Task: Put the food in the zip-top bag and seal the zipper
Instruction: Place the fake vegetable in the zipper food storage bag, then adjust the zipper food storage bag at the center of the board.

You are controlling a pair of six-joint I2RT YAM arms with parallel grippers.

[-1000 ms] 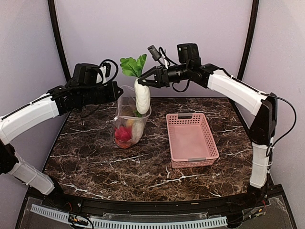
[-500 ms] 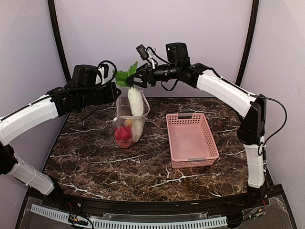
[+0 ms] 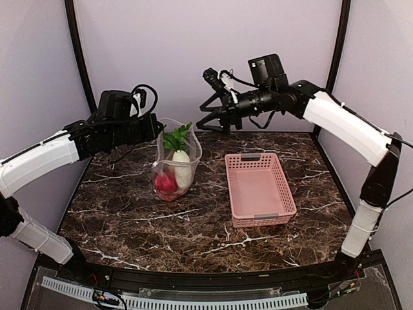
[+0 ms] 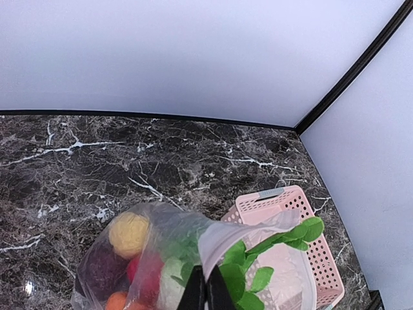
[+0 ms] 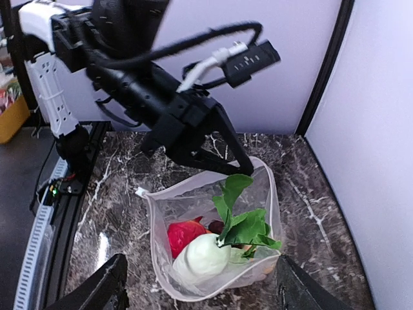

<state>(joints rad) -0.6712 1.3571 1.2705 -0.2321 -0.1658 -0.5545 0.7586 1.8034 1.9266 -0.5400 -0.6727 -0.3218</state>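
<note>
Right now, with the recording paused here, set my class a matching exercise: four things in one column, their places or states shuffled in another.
1 radish
2 pink basket
3 left fingers
4 right fingers

A spread open in the air
B inside the zip-top bag
C shut on the bag's rim
D on the table, beside the bag

Pairs: 1-B, 2-D, 3-C, 4-A

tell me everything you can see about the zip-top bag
The zip-top bag is clear, floppy plastic, standing upright on the marble table with its mouth wide open. The left gripper pinches its rim. Inside lie a white radish with green leaves poking up, a red ball, a yellow ball, a maroon ball and an orange ball. The pink basket stands apart on its right.
</note>
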